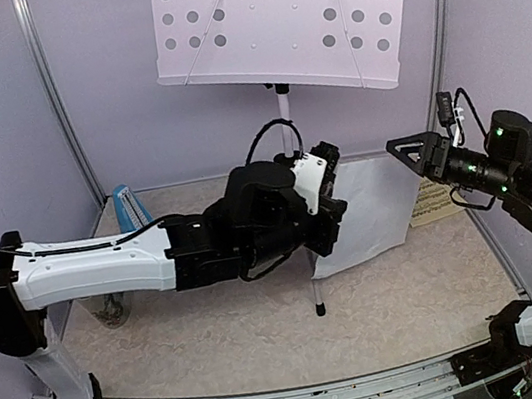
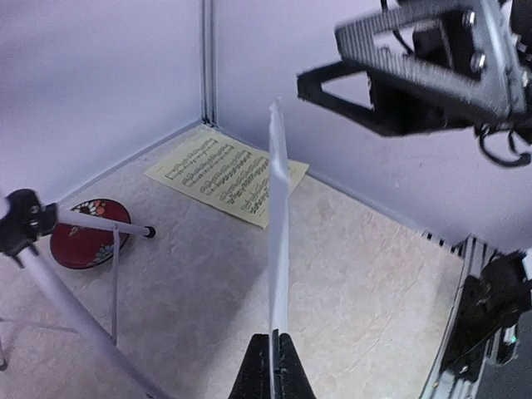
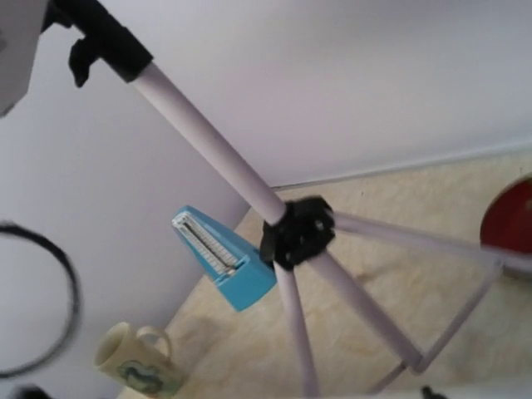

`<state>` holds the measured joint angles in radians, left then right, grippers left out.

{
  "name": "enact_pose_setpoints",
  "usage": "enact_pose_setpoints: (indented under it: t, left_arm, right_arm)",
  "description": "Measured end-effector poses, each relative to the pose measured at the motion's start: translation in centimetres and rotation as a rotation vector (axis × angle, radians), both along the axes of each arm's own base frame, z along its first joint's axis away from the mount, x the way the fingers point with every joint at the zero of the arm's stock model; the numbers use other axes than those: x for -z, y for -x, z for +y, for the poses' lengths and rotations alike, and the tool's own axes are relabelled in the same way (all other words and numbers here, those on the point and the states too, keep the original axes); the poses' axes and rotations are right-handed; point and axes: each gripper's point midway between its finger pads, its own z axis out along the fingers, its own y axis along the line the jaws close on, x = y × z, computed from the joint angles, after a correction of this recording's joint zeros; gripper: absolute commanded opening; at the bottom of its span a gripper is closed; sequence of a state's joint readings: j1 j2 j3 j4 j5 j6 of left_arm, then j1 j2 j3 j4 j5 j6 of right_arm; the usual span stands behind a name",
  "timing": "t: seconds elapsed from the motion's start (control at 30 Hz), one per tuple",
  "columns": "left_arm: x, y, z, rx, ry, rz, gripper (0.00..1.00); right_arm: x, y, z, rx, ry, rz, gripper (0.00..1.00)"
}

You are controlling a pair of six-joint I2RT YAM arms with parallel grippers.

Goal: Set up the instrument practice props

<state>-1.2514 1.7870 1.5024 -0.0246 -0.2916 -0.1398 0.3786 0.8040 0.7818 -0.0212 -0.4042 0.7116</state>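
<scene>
The white perforated music stand [image 1: 268,17] rises on its tripod pole [image 1: 286,120] at the back. My left gripper [image 1: 337,211] is shut on the left edge of the white music sheet [image 1: 379,207] and holds it upright above the table. In the left wrist view the jaws [image 2: 277,353] pinch that sheet [image 2: 278,233], seen edge-on. My right gripper [image 1: 398,148] hovers just right of the sheet's top corner, open and holding nothing [image 2: 320,56]. The yellow music sheet [image 1: 436,203] [image 2: 224,170] lies flat by the right wall. The blue metronome [image 1: 130,206] [image 3: 224,262] stands at back left.
A red round plate [image 2: 83,241] [image 3: 511,220] lies near a tripod leg [image 2: 112,283]. The patterned mug [image 3: 137,362] [image 1: 111,310] stands at the left, partly under my left arm. The tripod hub [image 3: 299,233] and its legs spread over the middle. Walls close the back and both sides.
</scene>
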Motion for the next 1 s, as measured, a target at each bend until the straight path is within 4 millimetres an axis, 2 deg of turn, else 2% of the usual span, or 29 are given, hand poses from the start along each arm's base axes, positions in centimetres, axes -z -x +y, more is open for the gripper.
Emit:
enact_pose_setpoints:
  t: [0.17, 0.2, 0.27, 0.4, 0.5, 0.6, 0.7, 0.83, 0.9, 1.0]
  left_arm:
    - [-4.8, 1.4, 5.3, -0.061, 0.190, 0.082, 0.00]
    - [-5.4, 1.7, 6.4, -0.073, 0.221, 0.102, 0.00]
    - [-6.3, 2.4, 9.3, -0.104, 0.297, 0.145, 0.00]
    - [-7.5, 2.8, 15.0, -0.208, 0.440, 0.227, 0.00]
    - [-7.9, 2.6, 18.8, -0.307, 0.554, 0.304, 0.00]
    - [-7.7, 2.3, 21.6, -0.402, 0.635, 0.375, 0.00]
    - [-7.1, 2.0, 23.5, -0.495, 0.697, 0.449, 0.00]
    - [-5.6, 1.6, 24.8, -0.610, 0.782, 0.563, 0.00]
    - [-5.5, 1.5, 25.3, -0.642, 0.828, 0.596, 0.00]
    - [-6.0, 1.7, 26.1, -0.678, 0.900, 0.630, 0.00]
  right_arm:
    - [-1.4, -1.5, 1.8, -0.024, 0.087, -0.089, 0.93]
    - [-1.8, -1.7, 1.9, -0.022, 0.105, -0.112, 0.98]
    - [-2.6, -2.1, 1.9, -0.003, 0.136, -0.161, 1.00]
    - [-4.2, -2.9, 1.6, 0.035, 0.199, -0.257, 1.00]
    - [-4.5, -3.3, 2.3, 0.012, 0.245, -0.332, 1.00]
    - [-4.3, -2.9, 2.9, -0.025, 0.250, -0.402, 1.00]
    - [-4.2, -2.4, 4.1, -0.101, 0.247, -0.448, 1.00]
    - [-3.3, -2.2, 7.4, -0.198, 0.284, -0.497, 1.00]
    - [-2.3, -0.6, 10.4, -0.259, 0.331, -0.544, 1.00]
    - [-1.3, 3.1, 14.8, -0.351, 0.394, -0.647, 1.00]
